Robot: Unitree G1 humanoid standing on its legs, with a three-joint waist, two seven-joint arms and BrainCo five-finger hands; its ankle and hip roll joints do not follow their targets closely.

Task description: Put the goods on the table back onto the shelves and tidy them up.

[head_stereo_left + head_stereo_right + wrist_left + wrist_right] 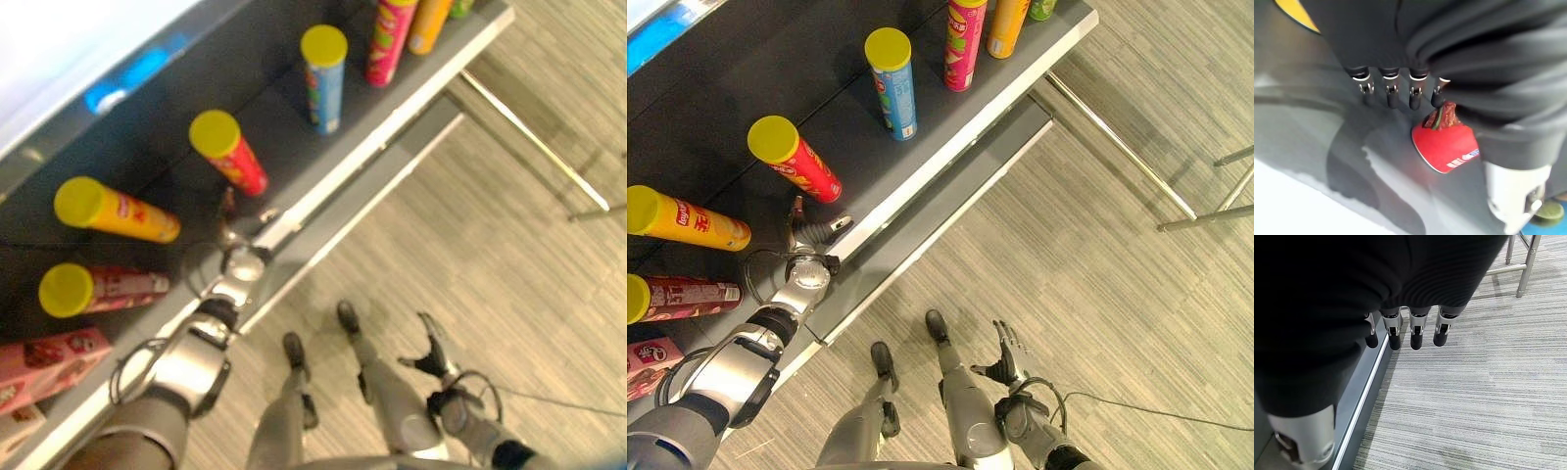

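A red can with a yellow lid [799, 163] stands on the dark grey shelf [950, 132], near its front edge. My left hand [809, 231] reaches over that edge and is open, its straight fingers [1391, 93] pointing at the foot of the red can [1444, 142]. Whether they touch it I cannot tell. My right hand [1003, 364] hangs low at my side over the floor, open, with straight fingers [1414, 335] and nothing in it.
More yellow-lidded cans stand on the shelf: blue [893, 83], pink [963, 39], orange [1007, 24], yellow [691, 223] and dark red [686, 294]. A pink box [49, 362] is at the near left. A lower ledge [921, 245] juts out below. Metal legs [1117, 147] stand on the right.
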